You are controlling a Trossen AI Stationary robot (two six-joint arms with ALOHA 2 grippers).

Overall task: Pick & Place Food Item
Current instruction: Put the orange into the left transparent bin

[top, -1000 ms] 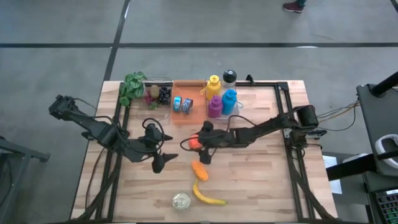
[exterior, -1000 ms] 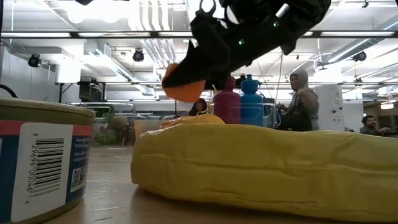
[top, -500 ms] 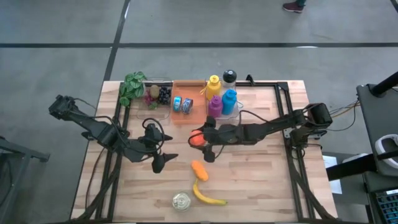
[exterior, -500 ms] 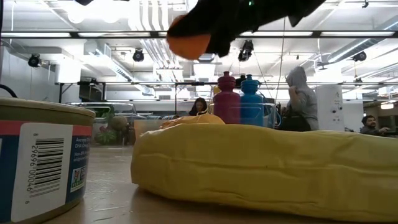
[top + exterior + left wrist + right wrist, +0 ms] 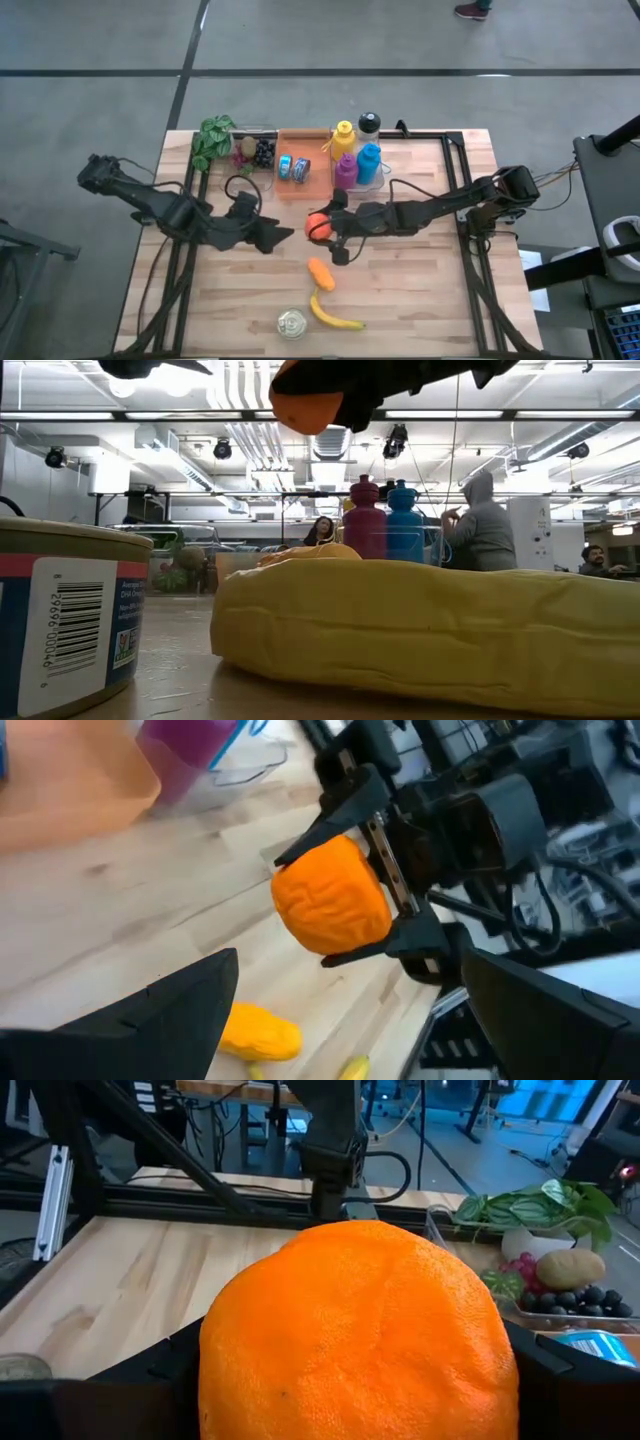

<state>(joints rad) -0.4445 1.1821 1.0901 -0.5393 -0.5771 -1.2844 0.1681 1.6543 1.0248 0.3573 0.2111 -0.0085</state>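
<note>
**Eng1:** One orange [image 5: 331,896], clamped between the right gripper [image 5: 322,226] jaws and held clear above the table [image 5: 420,270]. Compared with a second back, the pincer carries it higher in the low view [image 5: 306,407]. Pick looks done; transport under way.

**Eng2:** Left gripper [image 5: 272,232]?

**Eng1:** Jaws wide apart, holding nothing. It has turned and now points at the orange from just beside the right pincer. Could be staging a handover, could be just in the way. Can't tell.

**Eng2:** What's around the pincer?

**Eng1:** Nearest: the left fingers, on its far side from the right arm. Directly below and toward the front edge, a small orange-yellow food piece [image 5: 320,273]. Further front, the banana [image 5: 333,316] and a can [image 5: 292,323]. Behind the pincer: the tray with tins [image 5: 292,168], then the purple bottle [image 5: 345,170] and blue bottle [image 5: 369,163]. Furthest back, a yellow bottle [image 5: 343,135], a clear bin with grapes [image 5: 263,152] and leafy greens [image 5: 213,139].

**Eng2:** Obstructions?

**Eng1:** Bottles stand close behind; a low pass toward the tray risks clipping them. The left gripper crowds any leftward path. People show in the room beyond, well apart from the table.
</note>
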